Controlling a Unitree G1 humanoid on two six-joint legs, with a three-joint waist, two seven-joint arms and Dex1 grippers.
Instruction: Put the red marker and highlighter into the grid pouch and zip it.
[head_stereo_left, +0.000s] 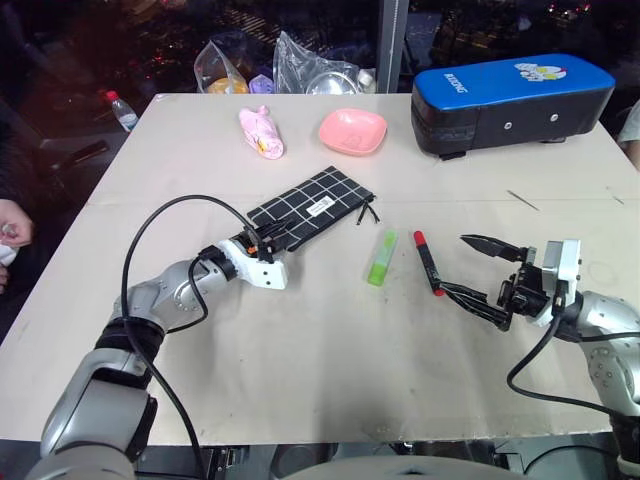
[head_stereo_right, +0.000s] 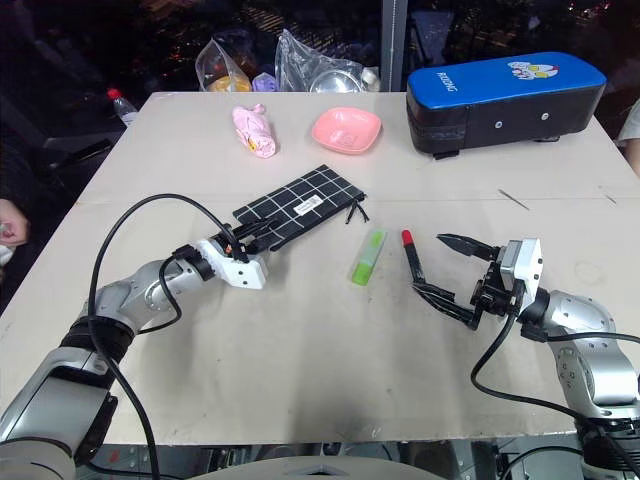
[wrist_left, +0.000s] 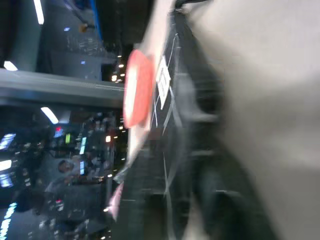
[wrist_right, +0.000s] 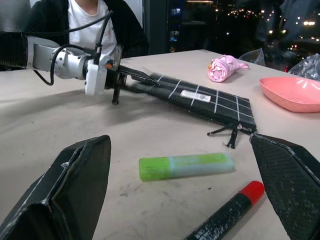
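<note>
Left gripper (head_stereo_left: 278, 236): its black fingers are seen brought together on the near left corner of the grid pouch, with that corner lifted slightly off the table in the right wrist view; the fabric is pinched between them.
Right gripper (head_stereo_left: 482, 270): its two fingers are spread wide apart and nothing is held; the near end of the red marker is touched or very nearly touched by the nearer finger, and which of the two cannot be told.
Grid pouch (head_stereo_left: 318, 205): it is laid flat near the middle of the table (head_stereo_left: 300, 350), set diagonally, with its zipper pull trailing off the right end.
Highlighter (head_stereo_left: 382, 258): it is found lying on the table just right of the pouch, apart from it and untouched.
Red marker (head_stereo_left: 429, 263): it is laid just right of the highlighter, red cap toward the far side, between the highlighter and the right gripper.
Far side: a pink bowl (head_stereo_left: 352, 131), a pink bundle (head_stereo_left: 261, 132) and a blue-and-black case (head_stereo_left: 510, 100) are set well apart from both grippers.
</note>
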